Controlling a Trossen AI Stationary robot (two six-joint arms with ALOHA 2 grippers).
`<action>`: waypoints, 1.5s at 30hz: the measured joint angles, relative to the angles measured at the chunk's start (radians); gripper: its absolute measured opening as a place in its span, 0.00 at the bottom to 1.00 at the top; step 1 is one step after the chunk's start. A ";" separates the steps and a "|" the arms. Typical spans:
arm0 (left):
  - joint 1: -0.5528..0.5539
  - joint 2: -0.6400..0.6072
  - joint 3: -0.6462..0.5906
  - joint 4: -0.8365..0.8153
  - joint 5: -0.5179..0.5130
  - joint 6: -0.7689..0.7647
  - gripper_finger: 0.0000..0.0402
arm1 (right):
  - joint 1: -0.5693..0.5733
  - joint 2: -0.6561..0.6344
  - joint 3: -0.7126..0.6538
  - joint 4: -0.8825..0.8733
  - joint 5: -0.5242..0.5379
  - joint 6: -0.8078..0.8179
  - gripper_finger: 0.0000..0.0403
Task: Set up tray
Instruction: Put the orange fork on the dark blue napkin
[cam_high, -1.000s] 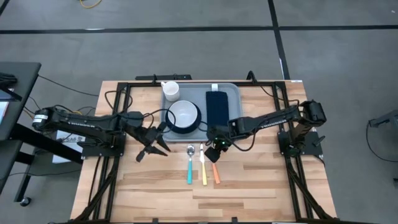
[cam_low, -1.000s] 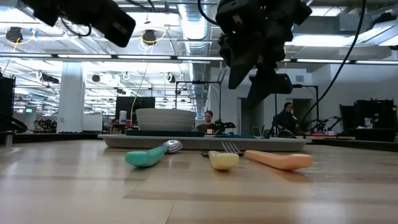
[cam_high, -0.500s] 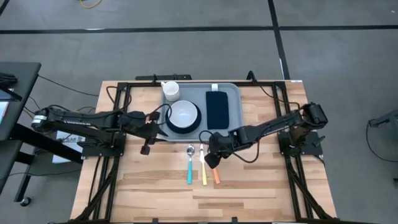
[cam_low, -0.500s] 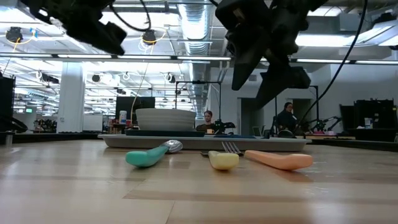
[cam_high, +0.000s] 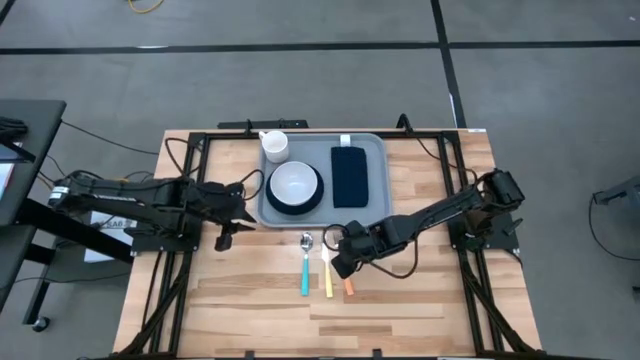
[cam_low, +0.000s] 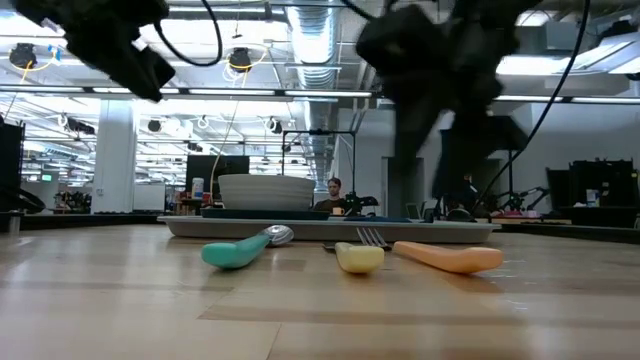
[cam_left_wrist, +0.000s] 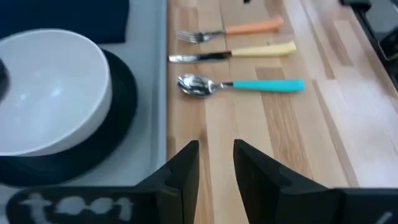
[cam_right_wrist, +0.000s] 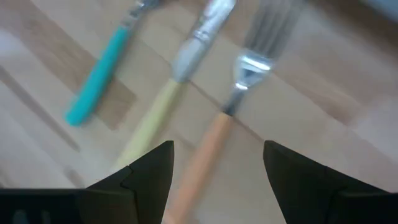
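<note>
The tray (cam_high: 322, 178) is a light grey-blue rectangle with rounded corners and a raised rim, lying at the far middle of the wooden table (cam_high: 420, 300). On it sit a white bowl (cam_high: 295, 183) nested in a dark navy plate (cam_high: 315, 202), a folded navy napkin (cam_high: 349, 175) beside them, and a white cup (cam_high: 274, 145) at the far left corner. Just in front of the tray, on bare wood, lie a teal-handled spoon (cam_high: 305, 265), a yellow-handled knife (cam_high: 326, 270) and an orange-handled fork (cam_high: 347, 280), side by side.

The right gripper (cam_high: 338, 262) hangs low over the fork with its fingers spread wide on either side of the orange handle (seen from its wrist camera, the handle (cam_right_wrist: 199, 168) runs between the two dark fingers (cam_right_wrist: 146, 174)); it holds nothing, and whether it touches the fork cannot be told. The left gripper (cam_high: 224, 238) is off the tray's left edge above the table, its fingers (cam_left_wrist: 186, 171) parted by a narrow gap and empty.

Compared with a second ago, the right gripper has dropped from beside the napkin's near edge down over the cutlery, and the left gripper has drawn back to the left, away from the plate
</note>
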 joint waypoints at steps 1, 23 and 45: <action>-0.005 0.003 0.000 -0.012 0.000 0.000 0.22 | -0.005 0.019 0.012 0.017 -0.011 0.000 0.59; -0.025 0.005 0.000 -0.019 -0.003 0.028 0.22 | -0.079 0.244 0.225 -0.228 -0.174 -0.091 0.59; -0.025 0.005 0.000 -0.019 -0.004 0.028 0.22 | -0.079 0.267 0.221 -0.179 -0.125 -0.057 0.59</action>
